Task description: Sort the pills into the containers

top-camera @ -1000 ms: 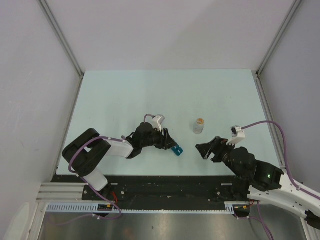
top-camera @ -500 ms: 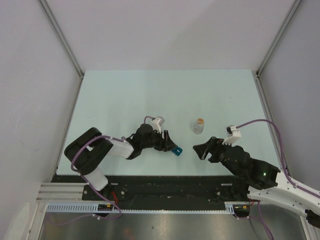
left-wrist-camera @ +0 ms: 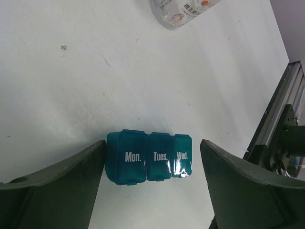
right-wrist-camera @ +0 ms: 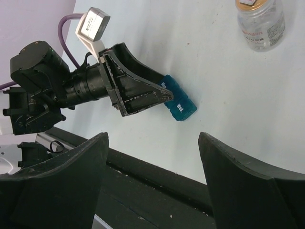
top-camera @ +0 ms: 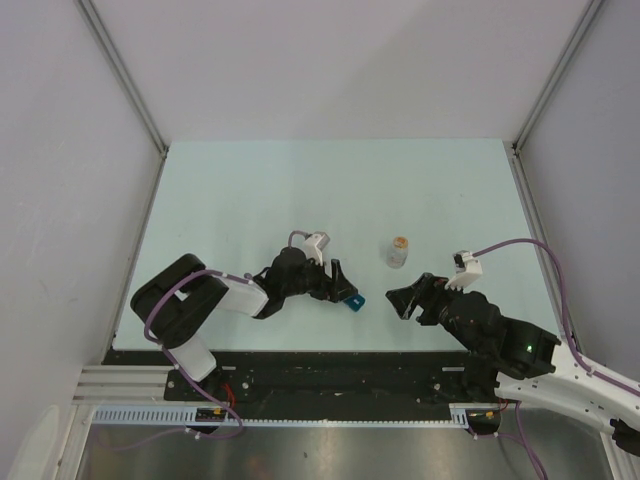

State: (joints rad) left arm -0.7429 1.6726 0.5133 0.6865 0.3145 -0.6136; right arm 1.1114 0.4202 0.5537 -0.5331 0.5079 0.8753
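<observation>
The containers are one small blue pill box with closed lids marked Mon., Tues. and Wed. It lies flat on the table near the front edge. My left gripper is open and straddles it: one finger rests against the Mon. end, the other stands just off the Wed. end. From above, the pill box pokes out at the left gripper's tips. My right gripper hangs open just right of it, holding nothing. The right wrist view shows the pill box beyond the right gripper. No pills are in view.
A small clear bottle with a tan top stands upright behind the two grippers, also seen in the wrist views as the bottle and the bottle. The black front rail runs close below the pill box.
The left jaws have spread apart from the pill box, which now lies free on the table. The right gripper shifted slightly left, still open.
</observation>
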